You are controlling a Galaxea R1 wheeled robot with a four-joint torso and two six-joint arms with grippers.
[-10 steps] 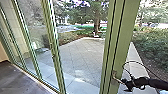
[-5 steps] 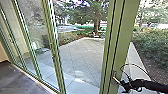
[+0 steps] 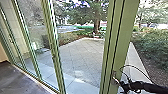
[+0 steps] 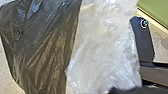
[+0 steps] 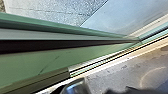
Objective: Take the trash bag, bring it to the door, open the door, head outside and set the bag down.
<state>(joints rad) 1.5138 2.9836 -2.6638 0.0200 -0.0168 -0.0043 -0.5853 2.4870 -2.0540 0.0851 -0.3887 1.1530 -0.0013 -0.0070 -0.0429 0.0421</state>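
Note:
In the head view my right gripper (image 3: 122, 86) is at the door handle (image 3: 115, 79), low on the green door frame (image 3: 119, 47) at the right; whether it touches the handle I cannot tell. The right wrist view has the green frame (image 5: 32, 58) close up, with the floor track beside it. A dark, creased trash bag (image 4: 45, 47) with a clear, whitish plastic part (image 4: 105, 47) hangs close to the left wrist camera. How the left gripper holds the bag is hidden.
Tall green-framed glass panels (image 3: 53, 50) run along the left. Beyond the glass lies a paved yard (image 3: 80, 57) with a tree (image 3: 97, 21) behind it and bushes (image 3: 152, 45) at the right. Dark indoor floor (image 3: 17, 80) is at the lower left.
My right arm has dropped slightly and shifted a little at the door handle. The cable looped above it has sunk lower. The door frame and glass panels look unchanged.

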